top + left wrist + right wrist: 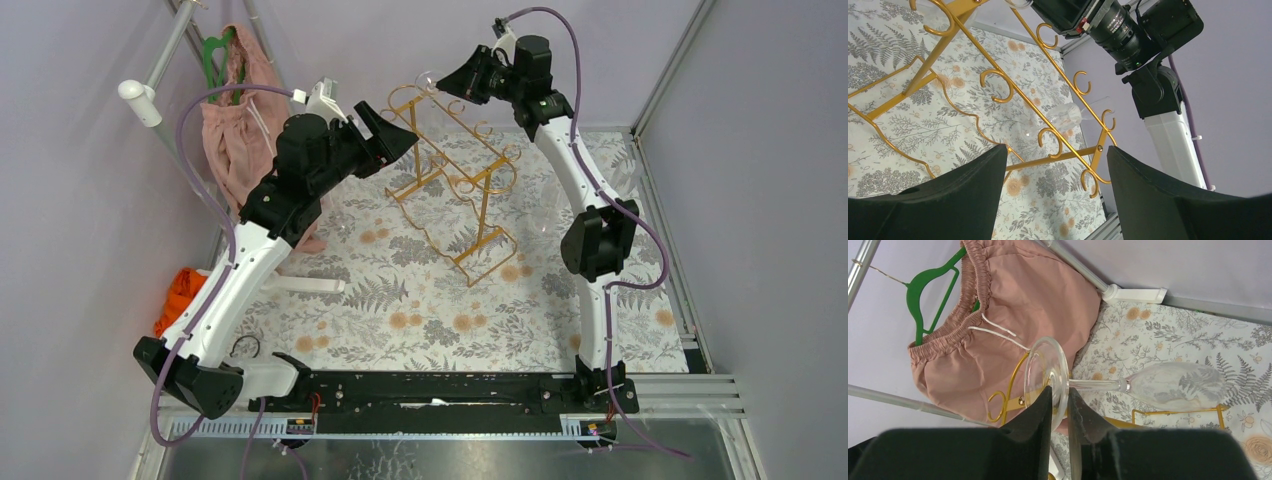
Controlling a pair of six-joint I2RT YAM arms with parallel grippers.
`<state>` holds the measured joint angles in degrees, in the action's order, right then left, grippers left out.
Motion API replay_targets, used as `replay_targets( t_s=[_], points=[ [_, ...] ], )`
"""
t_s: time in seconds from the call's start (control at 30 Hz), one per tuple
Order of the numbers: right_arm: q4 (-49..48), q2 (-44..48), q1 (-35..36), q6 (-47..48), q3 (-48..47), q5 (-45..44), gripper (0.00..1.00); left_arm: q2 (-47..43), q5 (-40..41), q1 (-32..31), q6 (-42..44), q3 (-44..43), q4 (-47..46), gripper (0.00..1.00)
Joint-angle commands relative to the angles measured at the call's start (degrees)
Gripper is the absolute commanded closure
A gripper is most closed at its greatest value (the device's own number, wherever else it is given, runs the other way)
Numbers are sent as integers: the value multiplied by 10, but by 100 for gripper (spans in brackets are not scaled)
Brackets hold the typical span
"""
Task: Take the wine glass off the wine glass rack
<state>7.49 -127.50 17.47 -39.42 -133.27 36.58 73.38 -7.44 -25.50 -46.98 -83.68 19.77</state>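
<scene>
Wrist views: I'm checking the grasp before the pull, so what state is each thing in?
Right gripper: shut on the glass's foot.
Glass: held by the foot, lying sideways in this view.
Left gripper: open, holding nothing.
Rack: standing upright.
Second glass: stands on the table beyond the rack.
Pink garment: hanging on a green hanger.

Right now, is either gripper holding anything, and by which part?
The right gripper is shut on the wine glass, pinching its round foot near the edge; stem and bowl stick out sideways. The left gripper is open and holds nothing.
</scene>
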Motion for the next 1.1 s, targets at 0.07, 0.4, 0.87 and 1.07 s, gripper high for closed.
replay_targets(
  t_s=[0.07, 0.4, 0.87, 1.07],
  points=[
    [-9, 26, 2, -14, -44, -3, 83, -10, 12, -1, 13, 7, -36, 19],
    [-9, 9, -2, -23, -62, -5, 68, -15, 12, 0, 15, 13, -40, 18],
    [-38, -7, -6, -73, -54, 7, 87, -16, 12, 0, 15, 19, -45, 18],
    [-30, -18, -10, -88, -62, 21, 96, -18, 15, 2, 17, 23, -44, 18]
  ],
)
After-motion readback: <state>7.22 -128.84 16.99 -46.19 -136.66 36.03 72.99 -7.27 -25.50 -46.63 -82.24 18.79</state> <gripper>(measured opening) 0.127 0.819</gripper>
